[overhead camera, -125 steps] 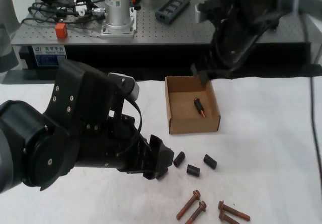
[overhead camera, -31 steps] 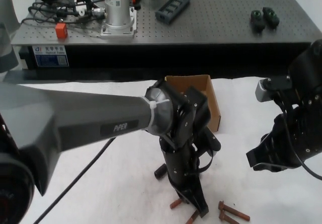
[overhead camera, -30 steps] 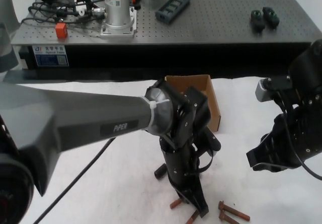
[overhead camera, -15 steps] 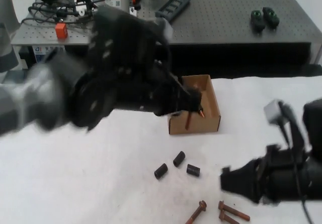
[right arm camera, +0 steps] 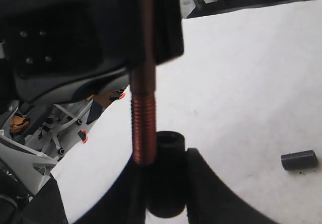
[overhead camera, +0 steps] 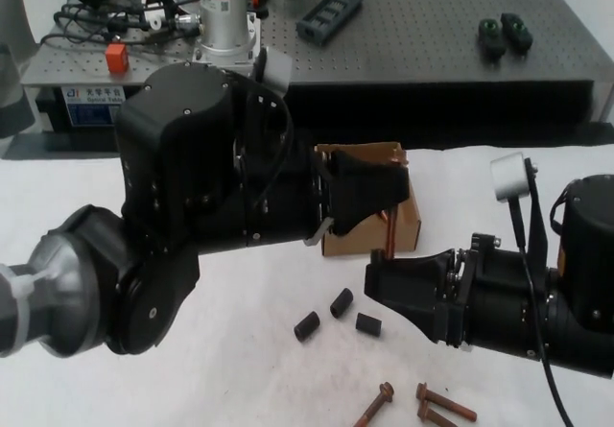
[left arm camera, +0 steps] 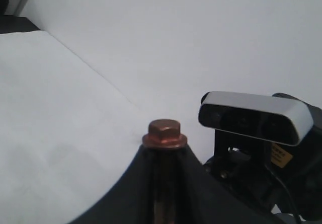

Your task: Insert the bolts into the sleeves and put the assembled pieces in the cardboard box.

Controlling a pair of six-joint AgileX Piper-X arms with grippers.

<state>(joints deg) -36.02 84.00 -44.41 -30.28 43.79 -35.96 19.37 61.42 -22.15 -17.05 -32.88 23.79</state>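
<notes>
White cloth (overhead camera: pixel 192 369) on the bench, perforated table (overhead camera: pixel 432 34) behind: bolt (right arm camera: pixel 143 113) meeting sleeve (right arm camera: pixel 168 176).
My left gripper (left arm camera: pixel 164 156) clamped the copper bolt below its head; my right gripper (right arm camera: pixel 167 183) pinched the black sleeve, the threaded tip seemingly just beside its mouth, not inside. Insertion was in hand, I judged; next I needed to align them and push. The cardboard box (overhead camera: pixel 407 227) had its inside hidden by my left arm (overhead camera: pixel 192 206). Three spare sleeves (overhead camera: pixel 342 302) and several spare bolts (overhead camera: pixel 446 403) lay on the cloth.
</notes>
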